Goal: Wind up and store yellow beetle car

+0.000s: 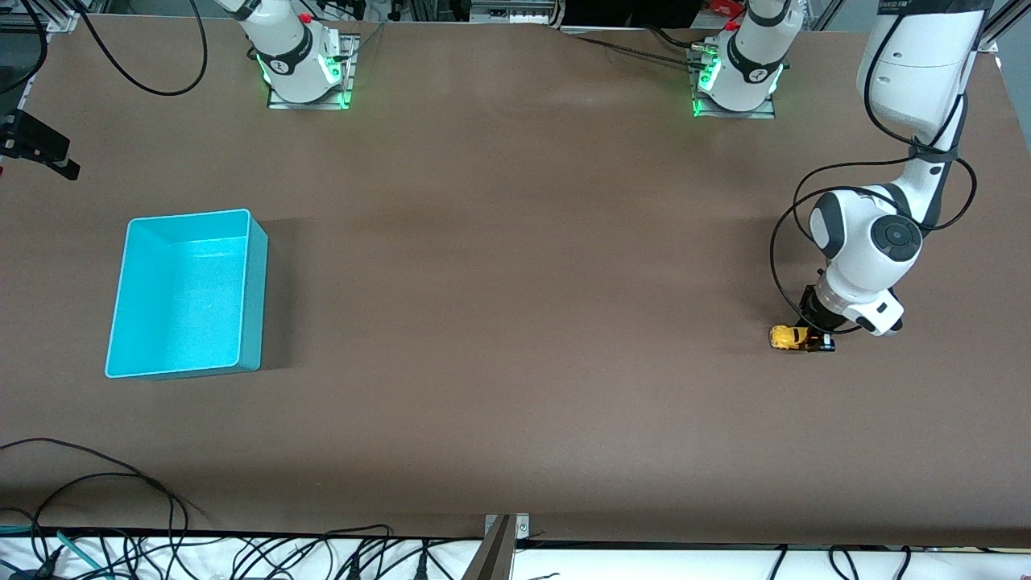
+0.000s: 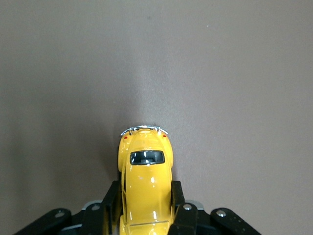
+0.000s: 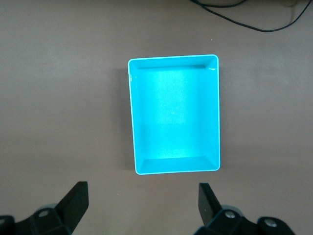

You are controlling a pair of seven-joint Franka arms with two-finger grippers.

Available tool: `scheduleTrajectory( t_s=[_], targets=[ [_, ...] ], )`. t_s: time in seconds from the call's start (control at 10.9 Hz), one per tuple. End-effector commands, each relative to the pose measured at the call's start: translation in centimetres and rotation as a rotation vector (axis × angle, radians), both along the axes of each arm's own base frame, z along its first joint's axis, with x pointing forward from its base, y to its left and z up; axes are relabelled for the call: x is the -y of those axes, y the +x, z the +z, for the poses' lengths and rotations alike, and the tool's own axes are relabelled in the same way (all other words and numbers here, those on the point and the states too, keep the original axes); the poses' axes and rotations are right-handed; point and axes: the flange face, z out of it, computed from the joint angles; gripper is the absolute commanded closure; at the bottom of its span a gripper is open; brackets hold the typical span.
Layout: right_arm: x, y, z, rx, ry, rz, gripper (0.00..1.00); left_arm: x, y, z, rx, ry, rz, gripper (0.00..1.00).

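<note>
The yellow beetle car (image 1: pixel 785 337) stands on the brown table near the left arm's end. My left gripper (image 1: pixel 815 340) is low at the table and shut on the car. In the left wrist view the car (image 2: pixel 145 171) sits between the two black fingers (image 2: pixel 113 196), which press its sides, and its rear window and chrome bumper stick out past them. The turquoise bin (image 1: pixel 256 298) stands empty toward the right arm's end. My right gripper (image 3: pixel 143 190) is open and empty, high over the table beside the bin (image 3: pixel 176 163); it shows at the left edge of the front view.
Both arm bases (image 1: pixel 302 60) stand along the table's edge farthest from the front camera. My black right gripper juts in at the right arm's end. Cables (image 1: pixel 97 483) lie along the table's nearest edge.
</note>
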Motion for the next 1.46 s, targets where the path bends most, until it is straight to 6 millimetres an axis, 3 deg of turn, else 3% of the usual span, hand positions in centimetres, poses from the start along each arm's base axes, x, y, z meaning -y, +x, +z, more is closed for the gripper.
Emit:
scheduleTrajectory(
  t_s=[0.0, 0.27, 1.01, 1.19, 1.37],
  targets=[
    [-0.2, 0.1, 0.6, -0.004, 0.000, -0.004, 0.00, -1.9, 0.4, -3.6, -0.024, 0.037, -0.026, 1.00],
    [-0.3, 0.1, 0.6, -0.004, 0.000, -0.002, 0.00, -3.6, 0.3, -3.3, -0.021, 0.055, -0.004, 1.00],
    [-0.2, 0.1, 0.6, -0.004, 0.000, -0.004, 0.00, -4.0, 1.0, -2.7, -0.002, 0.054, 0.018, 1.00],
    [-0.2, 0.1, 0.6, -0.004, 0.000, -0.004, 0.00, -4.0, 1.1, -2.4, 0.004, 0.053, 0.019, 0.60],
    [-0.2, 0.1, 0.6, -0.004, 0.000, -0.004, 0.00, -4.3, 1.7, -1.3, 0.020, 0.054, 0.026, 0.11]
  ],
)
